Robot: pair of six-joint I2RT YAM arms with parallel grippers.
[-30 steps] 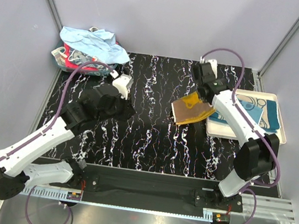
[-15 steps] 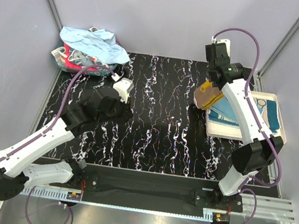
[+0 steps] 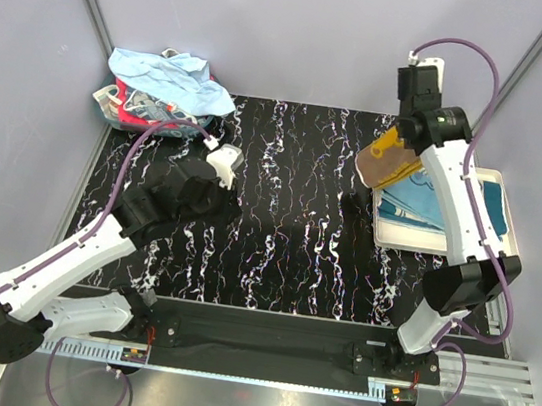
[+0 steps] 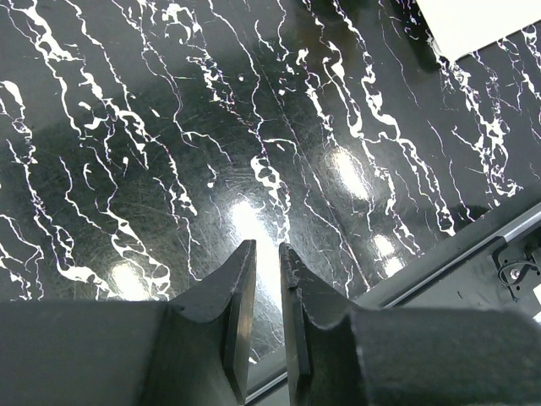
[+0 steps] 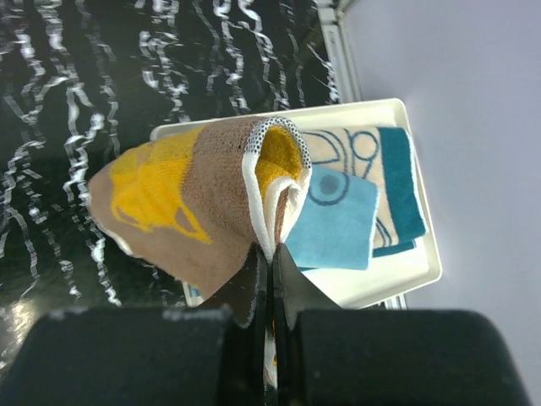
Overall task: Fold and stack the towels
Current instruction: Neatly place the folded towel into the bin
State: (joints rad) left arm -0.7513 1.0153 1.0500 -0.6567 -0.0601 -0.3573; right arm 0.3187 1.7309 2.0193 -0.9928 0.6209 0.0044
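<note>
Black marbled bench (image 3: 287, 236): right gripper (image 5: 270, 254) pinches the folded orange-brown towel (image 5: 182, 203) aloft at the tray (image 5: 406, 272) edge, presumably for stacking on towels (image 5: 342, 224) there; left gripper (image 4: 266, 254), narrowly parted, is empty.

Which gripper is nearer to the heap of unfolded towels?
Left. The left gripper sits just in front of the towel heap; the right gripper hangs far across, by the white tray.
</note>
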